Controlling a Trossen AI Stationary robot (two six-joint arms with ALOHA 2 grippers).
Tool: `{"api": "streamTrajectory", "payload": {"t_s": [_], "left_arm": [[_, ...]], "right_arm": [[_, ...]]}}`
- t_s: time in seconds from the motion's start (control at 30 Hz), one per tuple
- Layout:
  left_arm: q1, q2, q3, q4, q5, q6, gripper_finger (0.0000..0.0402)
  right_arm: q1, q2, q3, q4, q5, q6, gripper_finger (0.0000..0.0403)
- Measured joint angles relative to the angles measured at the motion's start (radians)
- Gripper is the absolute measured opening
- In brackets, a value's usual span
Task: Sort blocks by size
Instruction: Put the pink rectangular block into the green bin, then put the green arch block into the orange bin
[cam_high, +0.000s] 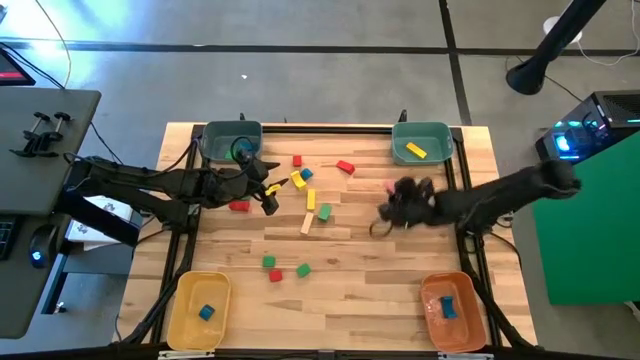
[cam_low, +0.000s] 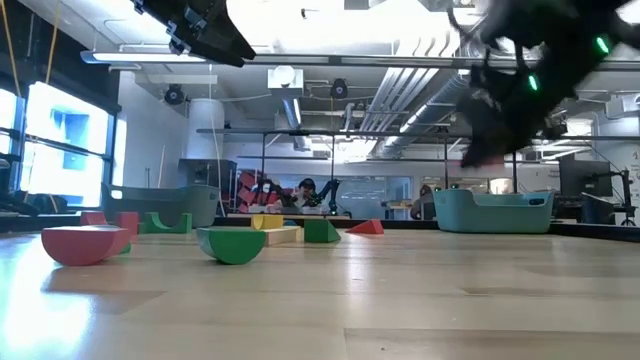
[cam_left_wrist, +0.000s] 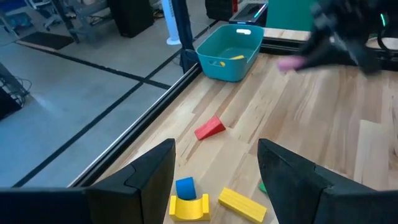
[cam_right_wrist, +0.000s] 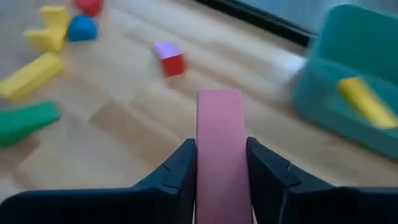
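Few blocks binned; most lie loose. Right gripper (cam_right_wrist: 219, 171) fingers pinch a pink bar (cam_right_wrist: 219, 143); left gripper (cam_left_wrist: 214, 180) fingers spread.

In the right wrist view the pink bar (cam_right_wrist: 219, 149) is cut off by the picture's lower edge, its sides covered by the right gripper (cam_right_wrist: 219, 171) clamped on it; in the left wrist view it shows only as a pink smear (cam_left_wrist: 290, 63). The right gripper is motion-blurred in the low view (cam_low: 520, 90), its fingers indistinct. The left gripper (cam_low: 205, 25) is cropped by the top edge there.
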Motion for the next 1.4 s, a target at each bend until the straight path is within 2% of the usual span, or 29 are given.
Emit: {"api": "streamTrajectory", "payload": {"t_s": [0.13, 0.23, 0.4, 0.53, 0.7, 0.83, 0.93, 1.07, 1.17, 1.27, 1.4], "left_arm": [[0.0, 0.0, 0.0, 0.001, 0.0, 0.003, 0.0216], [0.0, 0.0, 0.0, 0.003, 0.0, 0.008, 0.0216], [0.0, 0.0, 0.0, 0.005, 0.0, 0.009, 0.0216], [-0.001, 0.0, 0.0, 0.004, 0.0, 0.009, 0.0216], [-0.002, 0.0, 0.0, 0.004, 0.0, 0.009, 0.0216], [-0.002, 0.0, 0.0, 0.004, 0.0, 0.009, 0.0216], [-0.002, 0.0, 0.0, 0.01, 0.0, 0.017, 0.0216], [-0.002, 0.0, 0.0, 0.025, 0.0, 0.027, 0.0216], [-0.002, 0.0, 0.0, 0.025, 0.0, 0.027, 0.0216], [-0.003, 0.0, 0.0, 0.025, 0.0, 0.027, 0.0216], [-0.003, 0.0, 0.0, 0.025, 0.0, 0.027, 0.0216]], "right_arm": [[-0.297, -0.103, 0.106, -0.203, -0.149, -0.177, 0.0102], [-0.542, -0.118, 0.17, -0.201, -0.27, -0.347, 0.0102], [-0.866, -0.008, 0.195, -0.097, -0.515, -0.576, 0.0102], [-1.013, 0.137, 0.194, -0.052, -0.66, -0.659, 0.0102], [-1.07, 0.291, 0.194, 0.012, -0.696, -0.678, 0.0102], [-1.068, 0.354, 0.202, 0.048, -0.696, -0.677, 0.0102], [-1.066, 0.367, 0.211, 0.057, -0.693, -0.677, 0.011], [-1.067, 0.364, 0.233, 0.03, -0.684, -0.672, 0.0172], [-1.066, 0.363, 0.271, -0.019, -0.677, -0.67, 0.0205], [-1.051, 0.356, 0.323, -0.106, -0.638, -0.671, 0.0214], [-0.993, 0.296, 0.387, -0.243, -0.559, -0.725, 0.0208]]}}
